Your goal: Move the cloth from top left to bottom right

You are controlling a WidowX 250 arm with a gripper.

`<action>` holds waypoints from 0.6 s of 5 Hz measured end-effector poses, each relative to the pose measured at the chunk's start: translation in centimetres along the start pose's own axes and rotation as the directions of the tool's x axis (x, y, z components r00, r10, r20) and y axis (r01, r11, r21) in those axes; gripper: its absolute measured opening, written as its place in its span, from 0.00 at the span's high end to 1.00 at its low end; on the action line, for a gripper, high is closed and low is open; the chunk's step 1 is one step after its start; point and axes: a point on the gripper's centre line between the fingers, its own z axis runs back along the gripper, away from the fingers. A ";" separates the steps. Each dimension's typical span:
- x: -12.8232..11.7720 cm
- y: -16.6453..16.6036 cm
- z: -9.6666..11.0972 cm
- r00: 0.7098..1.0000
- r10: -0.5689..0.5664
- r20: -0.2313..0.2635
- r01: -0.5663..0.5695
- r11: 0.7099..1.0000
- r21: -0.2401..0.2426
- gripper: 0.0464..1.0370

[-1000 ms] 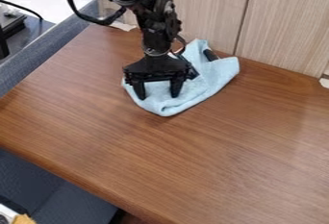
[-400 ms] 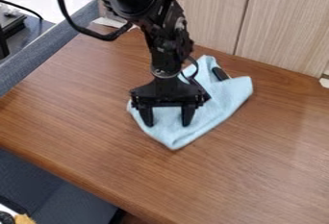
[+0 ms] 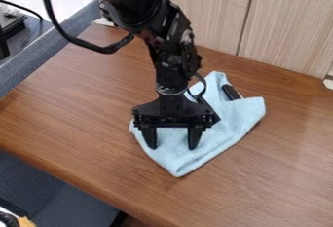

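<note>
The black gripper [image 3: 172, 144] hangs down over the middle of the table, its two fingers well apart and their tips against the light blue cloth [image 3: 228, 132]. That cloth lies flat to slightly rumpled under and around the fingers, one corner pointing toward the table's front edge and another out to the right. The arm and gripper body hide part of its upper left side. On the cloth's upper part rests a dark-handled object [image 3: 231, 92], partly visible to the right of the arm.
The brown wooden table [image 3: 286, 172] has a diagonal front edge at lower left. A pale wood panel [image 3: 214, 11] stands along the back, and a grey-blue padded divider [image 3: 39, 55] borders the left side. A black cable loops left of the arm.
The gripper has moved toward the table's front and slightly right, and the cloth has slid along with it, the dark-handled object on top shifting the same way. The fingers stay apart.
</note>
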 end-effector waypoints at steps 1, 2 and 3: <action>0.4 -0.1 0.4 1.000 -0.017 0.025 0.017 1.000 -0.005 0.04; 1.3 -0.3 1.8 0.998 -0.013 0.067 0.013 1.000 -0.006 0.04; 1.9 -1.1 3.5 0.997 -0.041 0.064 0.042 0.999 -0.001 0.04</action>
